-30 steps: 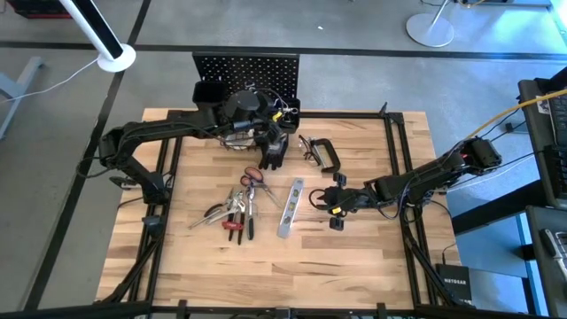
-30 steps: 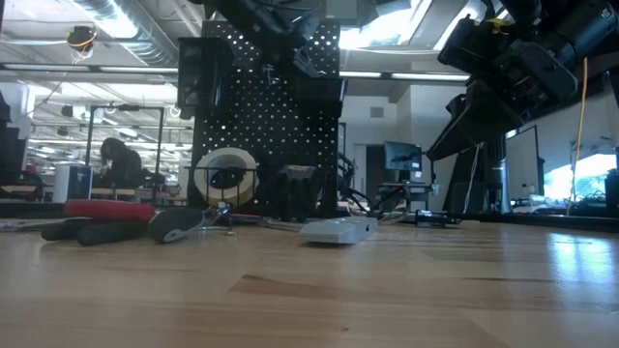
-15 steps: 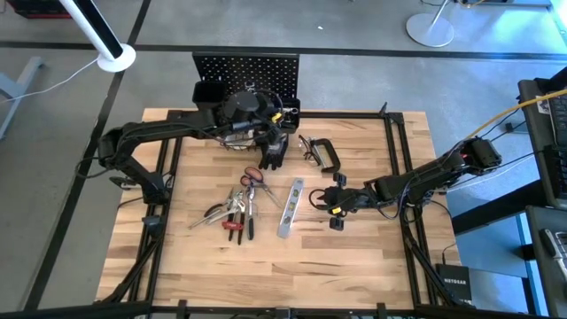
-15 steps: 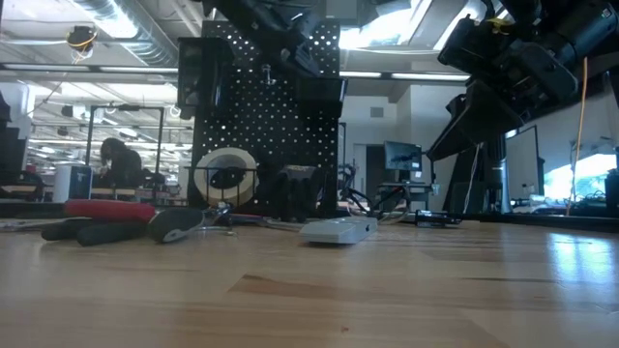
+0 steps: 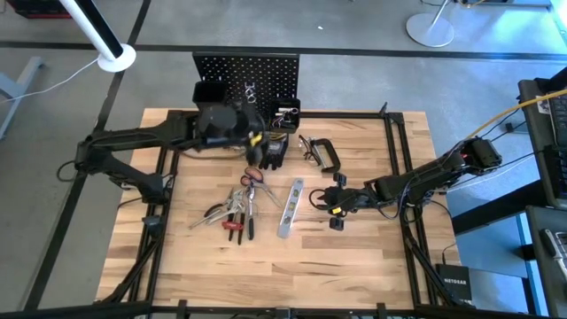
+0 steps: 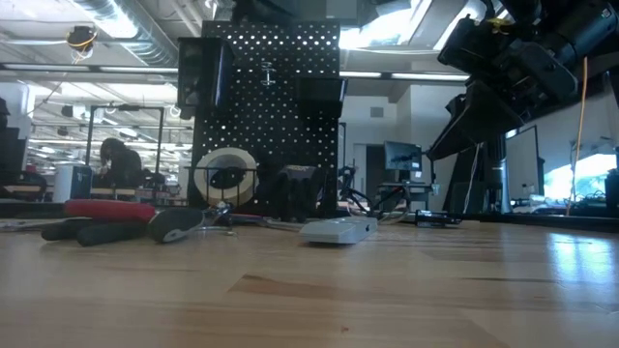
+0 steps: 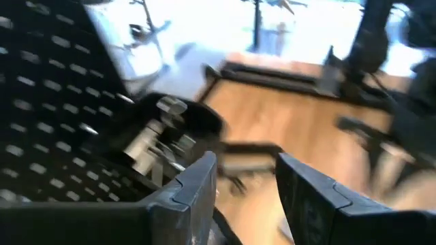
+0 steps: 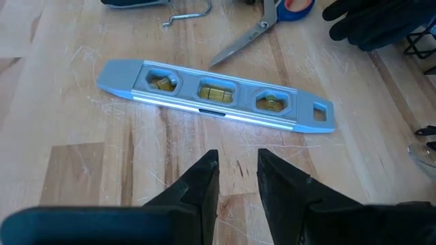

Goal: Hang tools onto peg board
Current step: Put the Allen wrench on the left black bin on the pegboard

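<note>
The peg board (image 5: 246, 75) (image 6: 266, 106) stands upright at the table's far edge, with a small silver tool (image 6: 266, 72) hanging on its upper part. My left gripper (image 7: 246, 178) (image 5: 261, 146) is open and empty, hovering just in front of the board above the black gloves (image 5: 275, 152). On the table lie scissors (image 5: 252, 177), pliers (image 5: 235, 213), a silver level (image 5: 291, 208) (image 8: 216, 94) and a black C-clamp (image 5: 323, 152). A tape roll (image 6: 225, 174) sits at the board's foot. My right gripper (image 8: 237, 173) (image 5: 321, 204) is open and empty, low beside the level.
Black bins (image 5: 208, 91) are fixed to the board, and one bin (image 7: 163, 136) holds silver parts. Dark rails (image 5: 390, 151) frame the wooden table. The near half of the table (image 5: 292, 266) is bare wood. A person (image 6: 116, 159) sits far off in the room behind.
My left gripper has drawn back from the peg board toward the table's left and near side, rising out of the low view. The small silver tool stays hanging on the board where the gripper was.
</note>
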